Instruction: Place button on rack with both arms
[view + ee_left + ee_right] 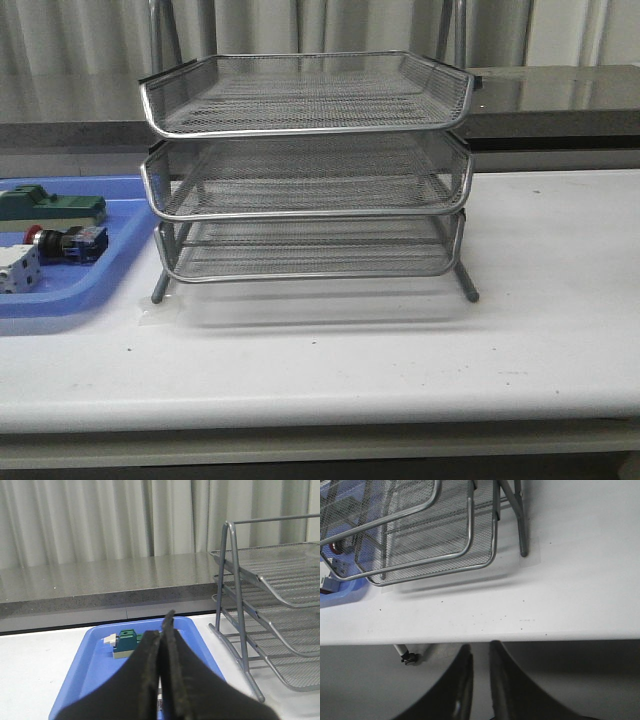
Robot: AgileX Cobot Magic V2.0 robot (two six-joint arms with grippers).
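Nothing picked yet: button (66, 241) lies on its side in the blue tray (95, 283) left of the rack (306, 165), wedged between a green block (52, 206) behind and a white dotted block (17, 268) in front, so it's on the left arm's side for first grab. Rack's three mesh tiers look empty. Left gripper (161, 645) is held level short of the tray, pointing toward it, pads pressed together, holding nothing; right gripper (480, 667) hangs off the table's front edge, narrow gap, also empty.
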